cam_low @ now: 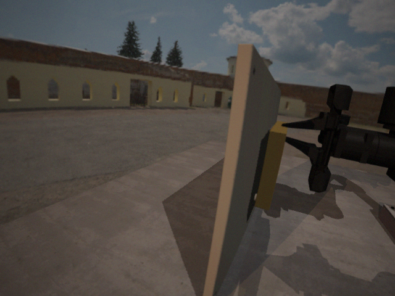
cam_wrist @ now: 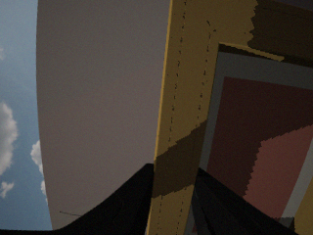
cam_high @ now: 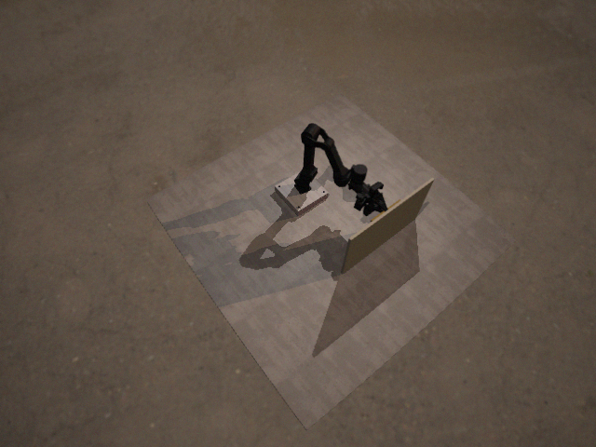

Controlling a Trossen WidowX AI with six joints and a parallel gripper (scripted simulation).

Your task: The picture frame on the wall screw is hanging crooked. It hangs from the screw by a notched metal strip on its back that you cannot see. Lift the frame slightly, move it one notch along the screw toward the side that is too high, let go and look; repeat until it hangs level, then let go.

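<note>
The picture frame [cam_low: 271, 165] [cam_wrist: 186, 92] [cam_high: 385, 211] has a yellow wooden border around a grey mat and a reddish picture. It hangs against the beige wall panel [cam_low: 242, 143] [cam_high: 385, 225] [cam_wrist: 98, 92] and looks tilted in the wrist view. My gripper [cam_low: 284, 135] [cam_wrist: 172, 172] [cam_high: 377, 206] is shut on the frame's yellow side bar, one finger on each side of it. The screw and the notched strip behind the frame are hidden.
The wall panel stands upright on a grey floor mat [cam_high: 289, 336]. The arm's base plate [cam_high: 301, 195] sits under the arm. Open ground surrounds the mat, with buildings [cam_low: 95, 86] far off.
</note>
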